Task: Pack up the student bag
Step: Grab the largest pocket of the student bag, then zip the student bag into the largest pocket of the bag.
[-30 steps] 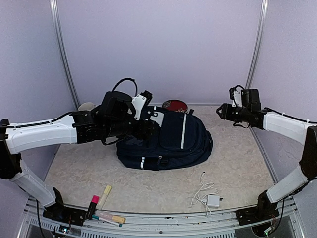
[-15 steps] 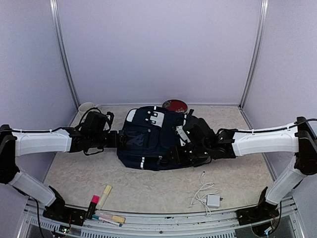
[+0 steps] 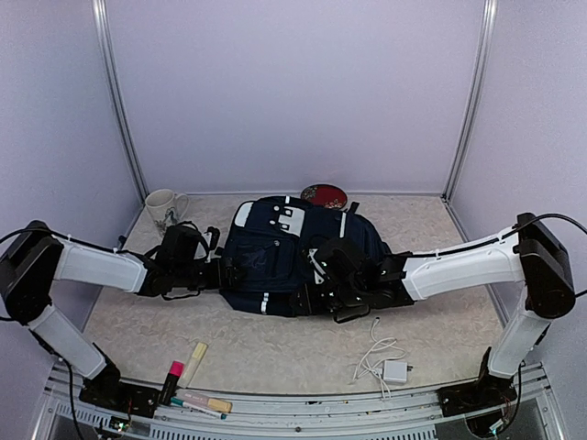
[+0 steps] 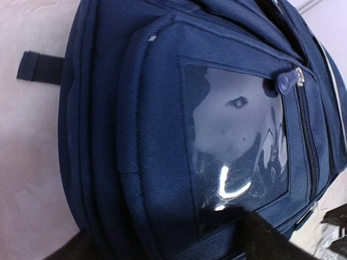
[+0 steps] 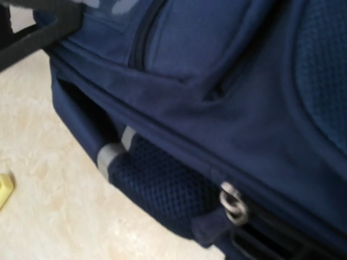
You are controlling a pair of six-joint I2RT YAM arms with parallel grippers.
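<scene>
Lavender walls enclose a beige speckled table, with both arm bases at the 6 o'clock edge.

1. Student bag: lies flat at the table centre, front face up. The zippers that show in the wrist views look closed. No opening is visible in any view.
2. Left gripper: sits at the 9 o'clock side of the bag. Its fingers stand wide apart in the wrist view, with nothing visibly held.
3. Right gripper: sits low at the bag's 6 o'clock edge, near a zipper pull. Its opening cannot be told from the views.
4. Loose items: mug at 10 o'clock, dark red dish at 12 o'clock behind the bag, white charger with cable at 5 o'clock, highlighters and pens at 7 o'clock.

Progress assessment: early stage. All loose items lie outside the bag. Opening a compartment and loading appear to remain.
</scene>
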